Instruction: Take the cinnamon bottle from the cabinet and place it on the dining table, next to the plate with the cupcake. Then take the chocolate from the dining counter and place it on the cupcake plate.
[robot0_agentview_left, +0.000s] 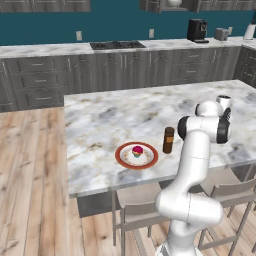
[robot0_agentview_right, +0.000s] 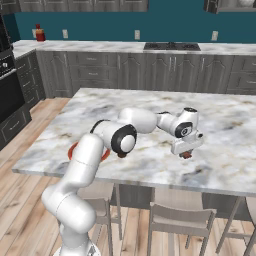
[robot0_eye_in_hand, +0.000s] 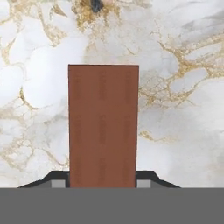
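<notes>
In the hand view the chocolate (robot0_eye_in_hand: 103, 124), a flat brown bar, fills the middle over the marble, and my gripper (robot0_eye_in_hand: 103, 181) is shut on its near end with a dark fingertip at each side. My gripper (robot0_agentview_right: 186, 151) reaches low over the right part of the dining table (robot0_agentview_right: 225, 125), a bit of the chocolate (robot0_agentview_right: 186, 155) showing beneath it. I cannot tell whether the bar touches the marble. The cinnamon bottle (robot0_agentview_left: 168, 140) stands upright just right of the red-rimmed plate (robot0_agentview_left: 120, 154), which holds the cupcake (robot0_agentview_left: 137, 150). Grey cabinets are in view along the back wall.
Grey stools (robot0_agentview_left: 135, 210) (robot0_agentview_right: 180, 215) stand tucked under the near edge of the dining table (robot0_agentview_left: 110, 115). Behind it run a back counter with a black stove (robot0_agentview_left: 117, 45) and a coffee machine (robot0_agentview_left: 197, 30). Wooden floor lies open on the left.
</notes>
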